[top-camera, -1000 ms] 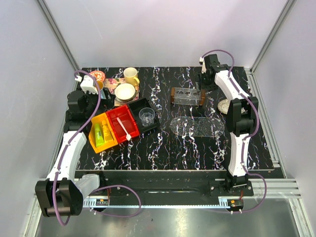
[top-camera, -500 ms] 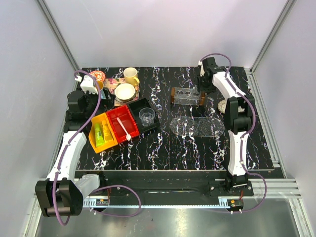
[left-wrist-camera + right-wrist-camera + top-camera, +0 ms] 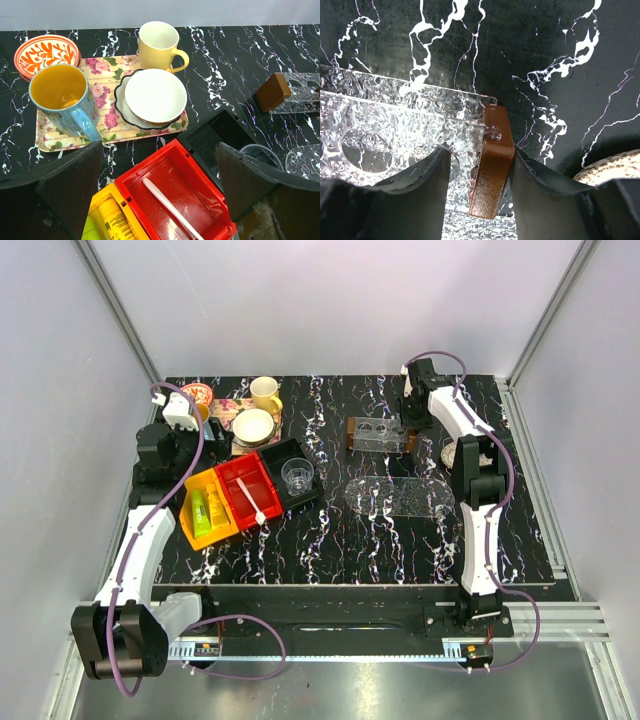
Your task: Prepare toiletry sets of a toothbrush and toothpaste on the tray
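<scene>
The white toothbrush (image 3: 170, 205) lies slanted in the red bin (image 3: 232, 478). Beside it, the yellow bin (image 3: 190, 508) holds the orange-yellow toothpaste (image 3: 115, 220) and the lime green tube (image 3: 86, 232). My left gripper (image 3: 159, 167) hangs open above these bins, nothing between its fingers. The clear oval tray (image 3: 398, 495) lies flat at centre right with nothing on it. Behind it stands the clear three-hole rack (image 3: 378, 433). My right gripper (image 3: 480, 160) is open astride the rack's right brown end (image 3: 492, 165); the right finger touches it and a gap shows at the left finger.
A floral tray (image 3: 45, 137) carries a blue cup, a white bowl and a yellow mug (image 3: 159, 45). An orange patterned bowl (image 3: 47, 52) sits behind it. The black bin (image 3: 215, 140) holds a clear cup (image 3: 297, 475). A speckled plate (image 3: 455, 453) lies right of the rack.
My right arm has come down a little until its gripper reached the rack's right end. The left arm and the bins have not moved.
</scene>
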`<action>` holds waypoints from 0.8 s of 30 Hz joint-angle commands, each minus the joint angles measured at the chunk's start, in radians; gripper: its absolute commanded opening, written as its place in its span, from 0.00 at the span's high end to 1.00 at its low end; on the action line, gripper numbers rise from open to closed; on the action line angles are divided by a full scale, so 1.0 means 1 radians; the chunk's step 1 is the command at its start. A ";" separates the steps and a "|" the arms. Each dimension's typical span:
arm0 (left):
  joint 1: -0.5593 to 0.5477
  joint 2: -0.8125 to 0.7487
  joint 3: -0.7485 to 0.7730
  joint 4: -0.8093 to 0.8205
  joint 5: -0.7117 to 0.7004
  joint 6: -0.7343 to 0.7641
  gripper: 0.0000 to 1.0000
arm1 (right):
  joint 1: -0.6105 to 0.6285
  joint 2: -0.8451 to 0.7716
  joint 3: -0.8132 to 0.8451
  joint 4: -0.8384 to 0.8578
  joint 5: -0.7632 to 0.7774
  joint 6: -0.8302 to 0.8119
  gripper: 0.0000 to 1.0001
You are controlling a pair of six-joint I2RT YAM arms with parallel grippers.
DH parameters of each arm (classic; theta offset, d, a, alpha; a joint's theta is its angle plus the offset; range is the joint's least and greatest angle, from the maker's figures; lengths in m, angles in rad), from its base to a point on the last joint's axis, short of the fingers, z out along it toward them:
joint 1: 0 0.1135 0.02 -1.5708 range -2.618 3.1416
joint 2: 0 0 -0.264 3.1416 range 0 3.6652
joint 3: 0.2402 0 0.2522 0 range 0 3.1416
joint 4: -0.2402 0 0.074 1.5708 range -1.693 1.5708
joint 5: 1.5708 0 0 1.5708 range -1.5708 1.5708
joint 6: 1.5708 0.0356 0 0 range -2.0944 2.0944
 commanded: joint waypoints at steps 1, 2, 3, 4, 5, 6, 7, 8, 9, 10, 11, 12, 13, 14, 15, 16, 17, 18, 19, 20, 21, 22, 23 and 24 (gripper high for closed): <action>-0.001 -0.005 0.010 0.040 0.003 0.012 0.01 | 0.000 0.009 0.047 0.019 -0.004 0.017 0.48; -0.001 -0.005 0.010 0.042 0.002 0.010 0.01 | 0.000 0.011 0.047 0.019 -0.004 0.016 0.50; -0.001 -0.005 0.010 0.040 0.003 0.010 0.01 | 0.001 0.009 0.047 0.018 -0.004 0.014 0.51; -0.001 -0.006 0.010 0.042 0.003 0.010 0.01 | 0.000 0.009 0.047 0.016 -0.004 0.016 0.55; -0.001 -0.008 0.010 0.040 0.002 0.010 0.01 | 0.000 0.008 0.047 0.016 -0.004 0.013 0.56; -0.001 -0.008 0.010 0.040 0.003 0.010 0.01 | 0.001 0.005 0.044 0.016 -0.004 0.014 0.58; -0.001 -0.008 0.010 0.040 0.002 0.012 0.01 | 0.000 -0.003 0.042 0.013 -0.004 0.013 0.61; -0.003 -0.009 0.009 0.040 0.003 0.010 0.01 | 0.001 -0.006 0.039 0.013 -0.004 0.011 0.62; -0.001 -0.009 0.009 0.040 0.003 0.010 0.01 | -0.002 -0.011 0.036 0.013 -0.004 0.011 0.64; -0.001 -0.012 0.009 0.040 0.002 0.010 0.01 | 0.000 -0.020 0.035 0.013 -0.004 0.009 0.64; -0.001 -0.012 0.009 0.040 0.003 0.010 0.01 | 0.000 -0.024 0.032 0.013 -0.004 0.009 0.67; -0.001 -0.014 0.009 0.040 0.005 0.009 0.01 | 0.000 -0.029 0.030 0.013 -0.004 0.006 0.67; -0.001 -0.014 0.009 0.040 0.003 0.009 0.01 | 0.000 -0.038 0.029 0.012 -0.004 0.003 0.68; -0.003 -0.015 0.009 0.040 0.005 0.009 0.01 | 0.000 -0.043 0.028 0.009 -0.004 0.003 0.71; -0.001 -0.015 0.009 0.042 0.008 0.007 0.01 | 0.000 -0.046 0.028 0.006 -0.004 0.002 0.73; -0.001 -0.017 0.009 0.040 0.008 0.007 0.01 | 0.000 -0.054 0.028 0.001 -0.006 0.000 0.76; -0.001 -0.017 0.009 0.040 0.008 0.007 0.01 | 0.000 -0.058 0.028 -0.002 -0.004 -0.001 0.78; -0.001 -0.018 0.009 0.040 0.008 0.009 0.01 | 0.000 -0.063 0.027 -0.010 -0.004 -0.004 0.83; -0.001 -0.020 0.010 0.040 0.008 0.007 0.01 | 0.000 -0.072 0.024 -0.011 -0.006 -0.003 0.83; -0.001 -0.023 0.009 0.039 0.008 0.007 0.01 | 0.001 -0.080 0.016 -0.011 -0.004 -0.004 0.84; -0.001 -0.022 0.009 0.037 0.006 0.007 0.01 | 0.000 -0.086 0.012 -0.017 -0.004 -0.004 0.87; -0.001 -0.023 0.009 0.039 0.006 0.009 0.01 | -0.002 -0.098 0.007 -0.019 -0.004 -0.003 0.88; -0.001 -0.023 0.009 0.037 0.008 0.007 0.01 | -0.003 -0.104 0.004 -0.022 -0.004 -0.004 0.89; -0.003 -0.023 0.009 0.037 0.008 0.007 0.01 | -0.006 -0.110 -0.004 -0.028 -0.004 -0.004 0.92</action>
